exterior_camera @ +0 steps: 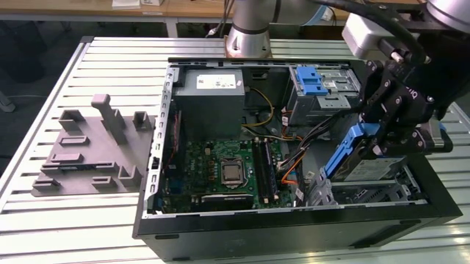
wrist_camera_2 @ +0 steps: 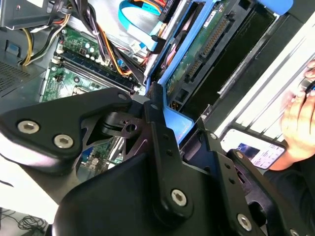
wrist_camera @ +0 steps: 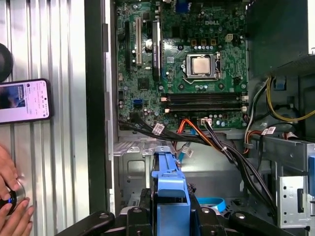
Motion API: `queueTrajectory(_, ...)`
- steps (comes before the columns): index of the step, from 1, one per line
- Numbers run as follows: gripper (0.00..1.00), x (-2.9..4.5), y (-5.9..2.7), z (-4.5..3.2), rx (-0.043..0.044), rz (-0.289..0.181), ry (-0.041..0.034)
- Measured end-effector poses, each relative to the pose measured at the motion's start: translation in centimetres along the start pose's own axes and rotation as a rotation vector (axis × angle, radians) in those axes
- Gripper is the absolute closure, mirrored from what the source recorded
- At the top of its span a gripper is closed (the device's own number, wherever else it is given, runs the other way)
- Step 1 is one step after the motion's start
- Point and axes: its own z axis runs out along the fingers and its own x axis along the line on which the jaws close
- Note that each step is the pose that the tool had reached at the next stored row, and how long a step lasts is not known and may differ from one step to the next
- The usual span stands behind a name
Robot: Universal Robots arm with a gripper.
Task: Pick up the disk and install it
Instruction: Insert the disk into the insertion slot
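Note:
The disk [exterior_camera: 365, 165] is silver with blue side rails and hangs tilted on edge over the drive bay [exterior_camera: 375, 192] at the near corner of the open computer case, on the exterior view's right. My gripper [exterior_camera: 386, 142] is shut on it from above. In the second wrist view the disk's green circuit-board underside [wrist_camera_2: 197, 59] faces the camera, and the black fingers [wrist_camera_2: 158, 118] clamp its blue rail. The first wrist view has the blue rail [wrist_camera: 170, 191] held between the fingers, above the case floor.
The case [exterior_camera: 294, 234] holds a motherboard [exterior_camera: 220, 165], a grey power supply [exterior_camera: 213, 91], a drive cage with a blue latch [exterior_camera: 316, 82] and loose cables [wrist_camera: 216, 142] near the bay. A grey fixture [exterior_camera: 88, 148] lies beside it. A person's hand [wrist_camera: 10, 196] and a phone [wrist_camera: 24, 101] are on the table.

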Motion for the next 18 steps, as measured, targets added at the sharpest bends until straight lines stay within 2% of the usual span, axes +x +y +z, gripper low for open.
queueTrajectory(18, 0.64, 0.03, -0.02, 2.56, 0.0, 0.0, -0.0001)
